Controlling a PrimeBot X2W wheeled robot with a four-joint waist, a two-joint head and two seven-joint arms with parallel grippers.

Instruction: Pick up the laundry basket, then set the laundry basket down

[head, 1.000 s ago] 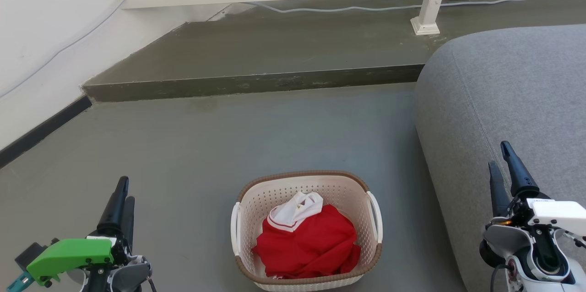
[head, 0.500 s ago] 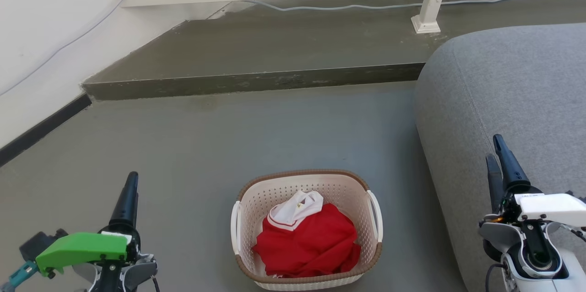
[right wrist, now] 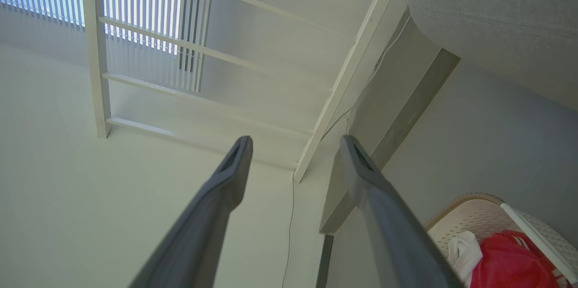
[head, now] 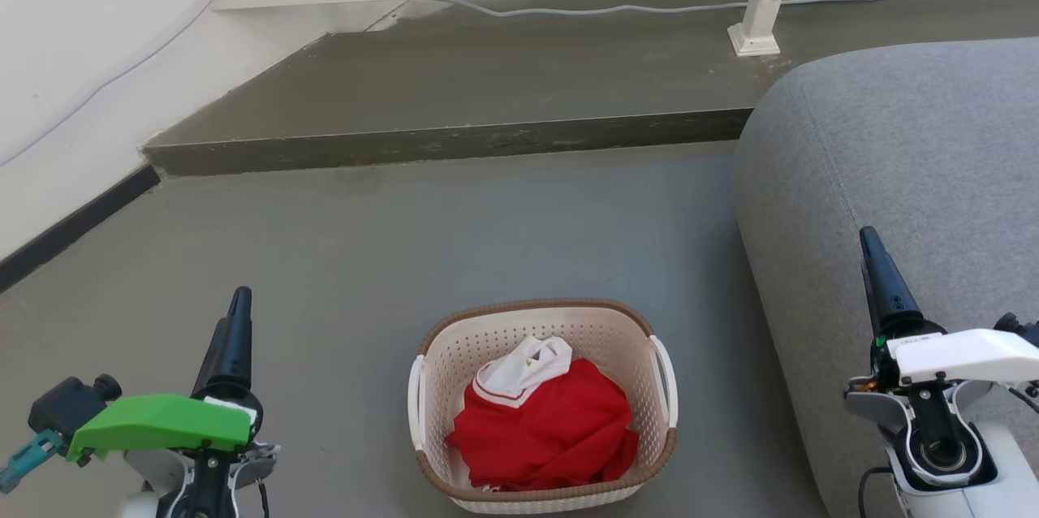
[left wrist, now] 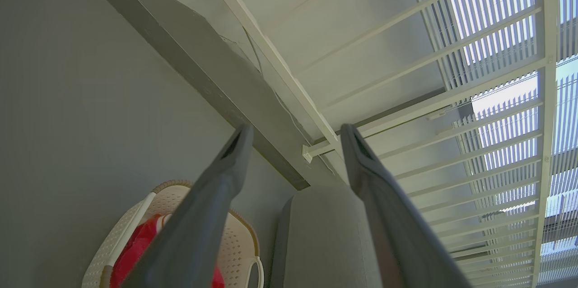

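laundry basket (head: 487, 343) on floor (head: 454, 234) between jaws; wrist views: both pairs parted, empty

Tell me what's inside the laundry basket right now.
A crumpled red garment with a white collar lies inside the laundry basket. Its floor, and anything under the cloth, is covered.

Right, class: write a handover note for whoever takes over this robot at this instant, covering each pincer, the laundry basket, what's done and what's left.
Left pincer: open, empty, to the left of the laundry basket, apart from it.
Right pincer: open, empty, to the basket's right, beside the grey sofa.
Basket: upright on the floor, red garment inside.
Done: nothing gripped or lifted yet.
Left: grip the basket, probably by its white side handles, lift it, set it down.
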